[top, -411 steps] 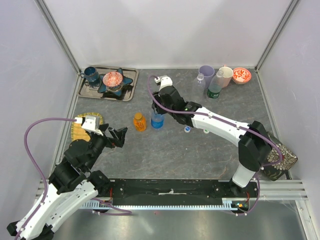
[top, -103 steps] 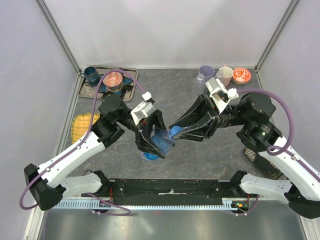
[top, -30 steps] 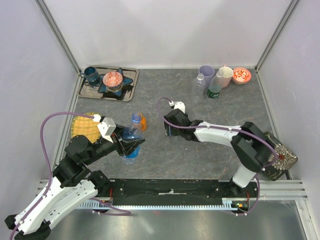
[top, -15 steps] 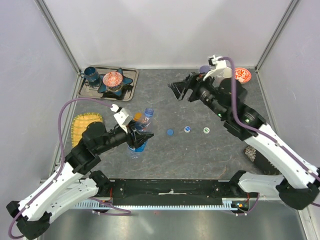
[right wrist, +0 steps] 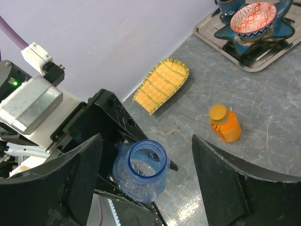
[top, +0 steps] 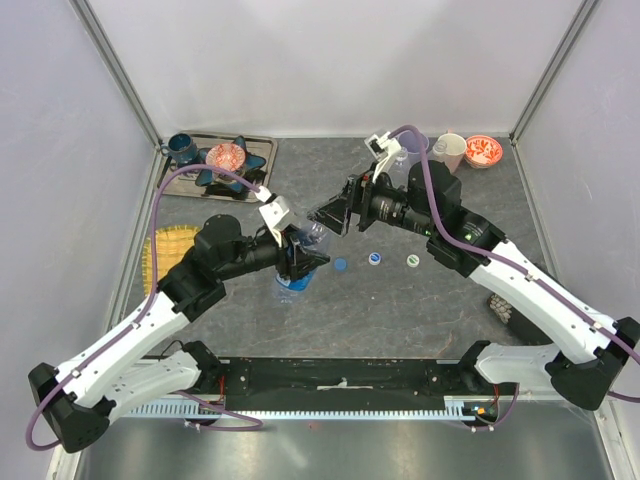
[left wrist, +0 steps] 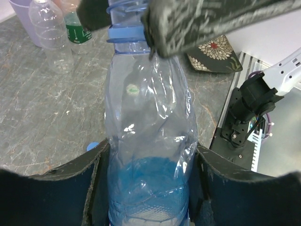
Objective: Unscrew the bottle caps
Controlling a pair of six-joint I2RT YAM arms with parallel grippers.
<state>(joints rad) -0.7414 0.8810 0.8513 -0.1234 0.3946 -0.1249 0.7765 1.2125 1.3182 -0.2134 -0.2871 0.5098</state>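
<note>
Blue bottle (left wrist: 150,141): off the table, mid-scene, tilted with its neck toward the far right. Mouth (right wrist: 147,157) is bare, no cap on it, thread showing. A blue label sits low on the body.

Left claw (top: 300,258): clamped shut on the bottle's lower body, one finger on each side. Likely gripped low to leave the neck free for the other arm and to stop the bottle turning.

Right claw (top: 332,213): jaws spread wide, holding nothing, just beyond the bottle's mouth and facing it. The mouth lies between its fingers in the wrist view, with a gap on each side.

Three loose caps on the table (top: 450,310) just right of the bottle: blue (top: 340,265), a second (top: 374,259), a green one (top: 411,261). Judgement: this bottle's cap is already among them.

Orange bottle (right wrist: 224,124): upright on the table, cap on, beside the left arm. Probably the one left to open.

Two clear bottles (left wrist: 48,33), far right, stand by a lilac cup (left wrist: 21,12); cannot tell their caps.
</note>
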